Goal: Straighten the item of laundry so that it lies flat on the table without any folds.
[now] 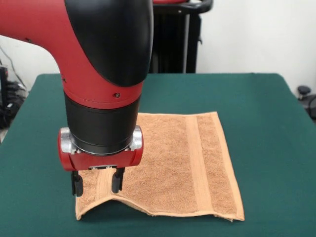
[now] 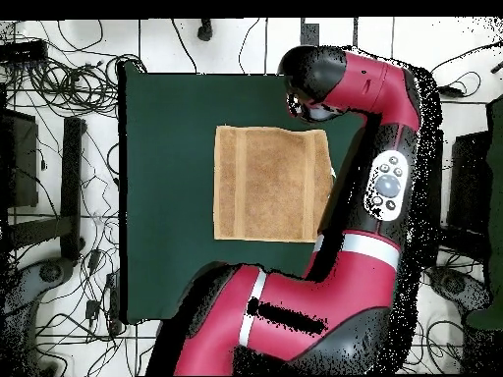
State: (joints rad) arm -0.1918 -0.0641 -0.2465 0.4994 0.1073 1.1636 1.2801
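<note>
The orange-tan towel (image 1: 168,168) lies spread on the green table (image 1: 256,108), with woven bands running near its right and left sides. Its near edge arches up off the cloth at the near left corner, leaving a dark gap beneath. My gripper (image 1: 97,182) points straight down over that left part, its two black fingers (image 1: 117,180) set apart with towel showing between them; it looks open and low at the towel's surface. In the overhead view the towel (image 2: 270,184) looks roughly square on the table (image 2: 167,196), and the arm hides the gripper.
The black pedestal (image 1: 173,39) stands at the table's far side. The red arm (image 2: 383,177) lies over the towel's right edge in the overhead view. Cables (image 2: 59,79) cover the floor round the table.
</note>
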